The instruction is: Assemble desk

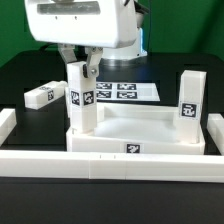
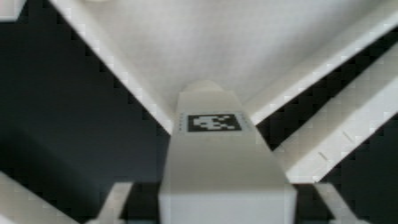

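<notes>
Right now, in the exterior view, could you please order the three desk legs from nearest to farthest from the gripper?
1. Gripped leg: upright between the fingers of the gripper, on the tabletop's corner at the exterior view's left.
2. Lying leg: flat on the table, at the exterior view's left.
3. Standing leg: upright at the exterior view's far right.
</notes>
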Available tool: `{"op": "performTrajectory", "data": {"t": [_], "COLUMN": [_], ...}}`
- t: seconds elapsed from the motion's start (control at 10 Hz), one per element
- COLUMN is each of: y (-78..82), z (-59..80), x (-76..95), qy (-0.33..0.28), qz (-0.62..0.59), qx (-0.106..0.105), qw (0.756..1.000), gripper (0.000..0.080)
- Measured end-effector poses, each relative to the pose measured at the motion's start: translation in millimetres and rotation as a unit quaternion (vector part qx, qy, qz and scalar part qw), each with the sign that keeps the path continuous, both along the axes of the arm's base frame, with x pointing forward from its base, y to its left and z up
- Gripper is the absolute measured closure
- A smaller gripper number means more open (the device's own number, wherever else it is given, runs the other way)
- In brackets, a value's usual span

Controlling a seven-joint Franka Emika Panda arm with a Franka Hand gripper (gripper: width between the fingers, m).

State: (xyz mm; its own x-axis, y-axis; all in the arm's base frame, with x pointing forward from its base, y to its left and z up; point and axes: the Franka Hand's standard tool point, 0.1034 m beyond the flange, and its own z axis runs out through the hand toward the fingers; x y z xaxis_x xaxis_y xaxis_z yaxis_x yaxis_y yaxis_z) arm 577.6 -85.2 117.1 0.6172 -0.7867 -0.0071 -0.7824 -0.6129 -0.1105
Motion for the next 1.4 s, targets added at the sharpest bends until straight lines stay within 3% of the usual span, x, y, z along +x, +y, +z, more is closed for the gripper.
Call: {"op": "performTrajectory", "data": {"t": [0.2,0.5,0.7,1.1,1.4], "y": [3.2,4.9,6.1,11.6,12.5], "z": [-0.2,-0.2,-0.2,-0.8,-1.7], "x": [1.1,1.7,2.2,3.5,3.6], "qy": [0.004,0.005,0.004,-0.013,-0.021], "qz": [-0.108,-0.122,-0.098,0.076,0.204], "qx": [0.025,0.028,0.027,0.011,-0.005], "qw": [0.994,0.992,0.995,0.997,0.979], "gripper": [0.0509,0.0504,0.0191,0.0152,0.015]}}
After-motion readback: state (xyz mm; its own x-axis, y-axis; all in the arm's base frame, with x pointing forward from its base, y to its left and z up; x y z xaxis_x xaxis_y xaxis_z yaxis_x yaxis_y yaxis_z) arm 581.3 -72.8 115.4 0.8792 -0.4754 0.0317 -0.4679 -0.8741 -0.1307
